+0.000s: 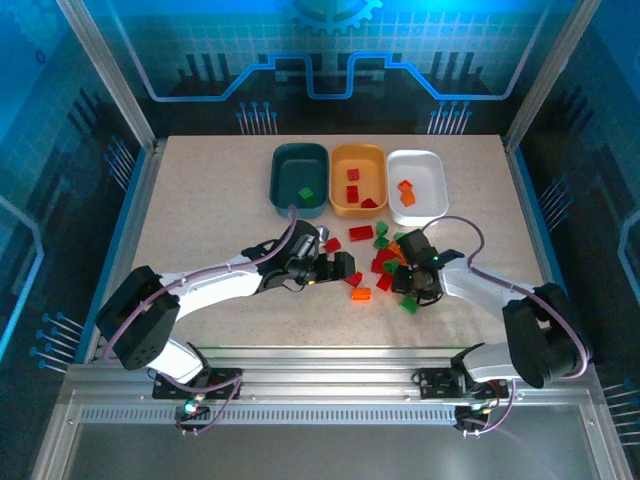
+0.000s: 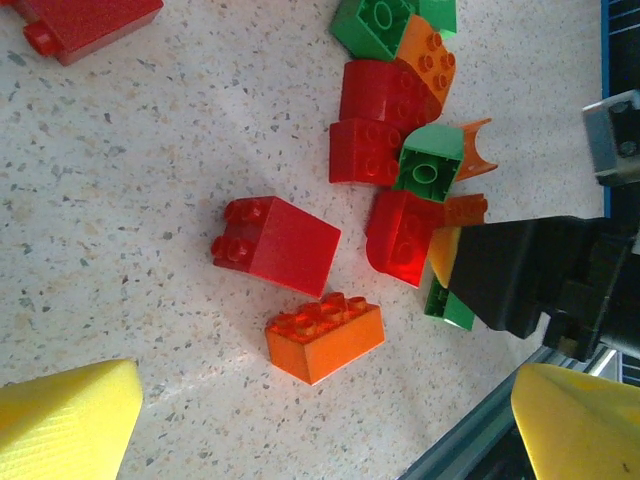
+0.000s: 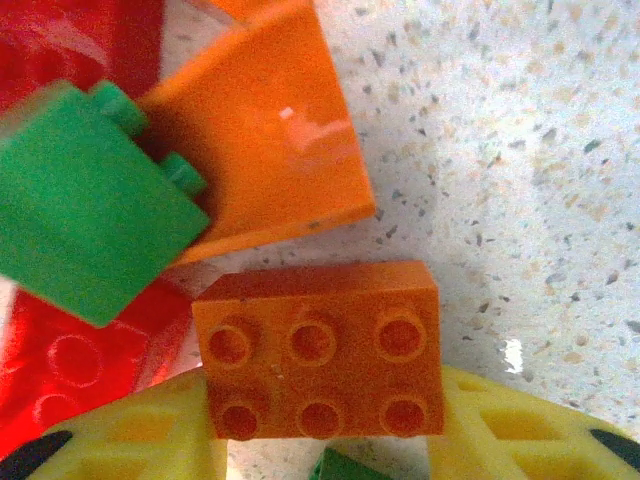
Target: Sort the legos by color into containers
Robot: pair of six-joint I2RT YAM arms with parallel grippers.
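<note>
Holding the left tool (image 2: 320, 432) wide open above a red brick (image 2: 280, 245); pinching an orange brick (image 3: 320, 350) with the right tool (image 3: 325, 440) on the surface (image 3: 520, 150).

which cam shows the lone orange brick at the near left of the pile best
left wrist: the orange brick lies close up and unblocked, its studs clear, next to a red brick. top external shows the brick as a tiny orange block.
</note>
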